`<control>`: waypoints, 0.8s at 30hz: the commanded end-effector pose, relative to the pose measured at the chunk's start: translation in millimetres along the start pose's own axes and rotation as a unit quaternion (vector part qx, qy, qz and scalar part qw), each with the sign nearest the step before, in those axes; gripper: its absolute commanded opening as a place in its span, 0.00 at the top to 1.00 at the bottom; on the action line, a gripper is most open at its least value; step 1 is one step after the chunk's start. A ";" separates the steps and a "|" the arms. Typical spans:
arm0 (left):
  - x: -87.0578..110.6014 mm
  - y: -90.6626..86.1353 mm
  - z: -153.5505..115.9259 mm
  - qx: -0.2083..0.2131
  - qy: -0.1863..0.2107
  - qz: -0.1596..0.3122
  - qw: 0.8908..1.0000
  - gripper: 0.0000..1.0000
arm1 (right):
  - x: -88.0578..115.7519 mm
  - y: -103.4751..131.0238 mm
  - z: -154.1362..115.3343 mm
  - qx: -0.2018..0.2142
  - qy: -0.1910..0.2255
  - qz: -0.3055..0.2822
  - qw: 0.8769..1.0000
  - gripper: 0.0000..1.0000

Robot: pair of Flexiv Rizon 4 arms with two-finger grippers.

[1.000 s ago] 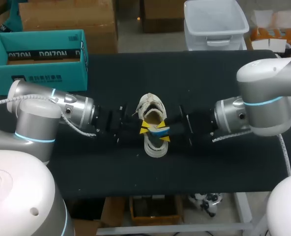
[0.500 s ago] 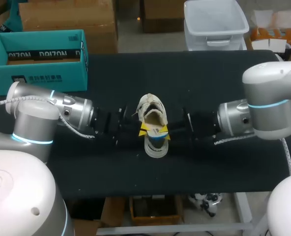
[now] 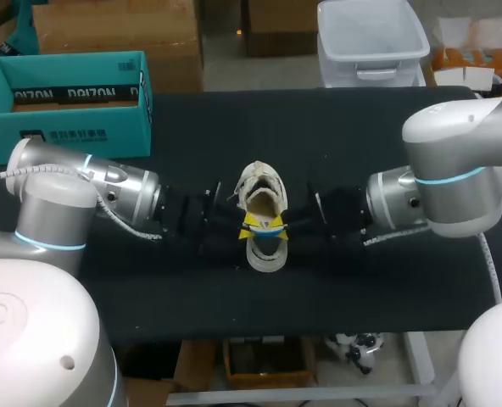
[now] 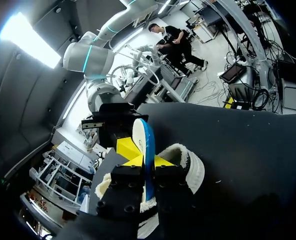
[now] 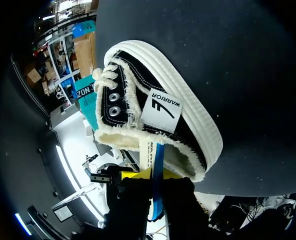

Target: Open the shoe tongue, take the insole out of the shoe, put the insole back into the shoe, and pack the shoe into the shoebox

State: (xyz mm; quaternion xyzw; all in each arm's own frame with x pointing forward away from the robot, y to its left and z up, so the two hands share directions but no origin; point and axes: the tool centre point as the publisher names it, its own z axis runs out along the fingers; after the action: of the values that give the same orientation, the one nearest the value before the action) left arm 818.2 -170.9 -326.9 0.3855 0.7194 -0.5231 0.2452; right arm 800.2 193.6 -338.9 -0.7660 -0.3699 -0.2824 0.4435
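A white-soled canvas shoe (image 3: 262, 191) lies mid-table, toe toward the far side. A thin insole (image 3: 265, 226) with a blue underside stands on edge above the heel opening. My left gripper (image 3: 249, 224) and right gripper (image 3: 276, 225) meet there from opposite sides. In the left wrist view the insole (image 4: 144, 145) runs upright between the left gripper's (image 4: 144, 167) fingers, over the shoe (image 4: 190, 167). The right wrist view shows the insole's blue edge (image 5: 158, 165) pinched in my right gripper (image 5: 157, 187), just behind the shoe's (image 5: 158, 110) collar. The teal shoebox (image 3: 64, 102) stands open at the far left.
Black table cloth (image 3: 378, 288) lies bare around the shoe, in front and to both sides. Both arms stretch low over the table from left and right, level with the shoe.
My right gripper's fingers have closed onto the insole; the right arm drew back slightly, then came in again. The insole now shows less blue from above. The left arm has barely shifted.
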 end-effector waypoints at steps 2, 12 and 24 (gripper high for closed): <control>0.7 2.0 5.1 -0.006 0.001 0.000 1.000 1.00 | 1.1 -7.5 2.8 -0.026 -0.018 -0.002 1.000 1.00; 1.5 19.5 7.1 -0.022 0.007 -0.012 1.000 1.00 | -0.6 13.7 9.0 -0.040 -0.033 0.008 0.999 1.00; 0.3 34.7 14.9 -0.036 0.013 -0.030 0.999 1.00 | -3.7 43.2 14.1 -0.024 -0.027 0.013 0.999 1.00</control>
State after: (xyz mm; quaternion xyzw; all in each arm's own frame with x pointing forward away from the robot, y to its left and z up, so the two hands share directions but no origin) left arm 842.8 -172.9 -348.4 0.3621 0.7525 -0.4976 0.2345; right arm 828.0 190.0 -360.6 -0.7941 -0.3636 -0.2662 0.4077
